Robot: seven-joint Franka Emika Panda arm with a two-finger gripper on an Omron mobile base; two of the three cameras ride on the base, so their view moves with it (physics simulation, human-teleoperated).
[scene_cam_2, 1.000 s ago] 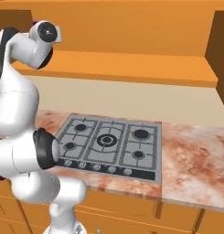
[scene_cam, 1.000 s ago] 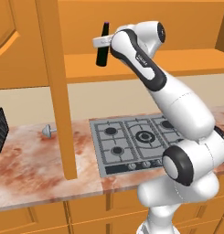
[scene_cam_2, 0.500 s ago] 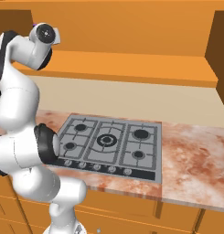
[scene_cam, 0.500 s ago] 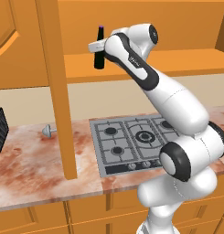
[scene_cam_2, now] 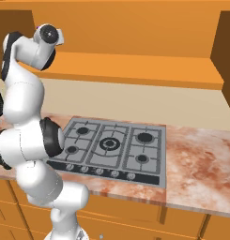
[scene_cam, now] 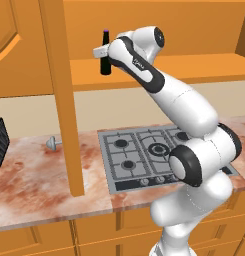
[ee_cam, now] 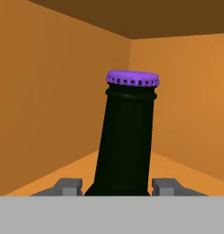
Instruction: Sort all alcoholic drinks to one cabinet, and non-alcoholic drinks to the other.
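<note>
One beer bottle (scene_cam: 105, 55), dark glass with a purple cap (ee_cam: 133, 78), sits clamped in the gripper (scene_cam: 107, 54), up inside the open upper cabinet (ee_cam: 49, 105) just above its shelf. Likely rigid, smooth, slippery and breakable; fairly heavy for its size. Hold looks high on the body, just below the shoulder. No label or writing readable.

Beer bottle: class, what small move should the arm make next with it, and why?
Probably lower it to the shelf, then release. The gripper holds the beer bottle upright inside the open cabinet, its fingers flanking the body; whether the base rests on the shelf can't be seen.
</note>
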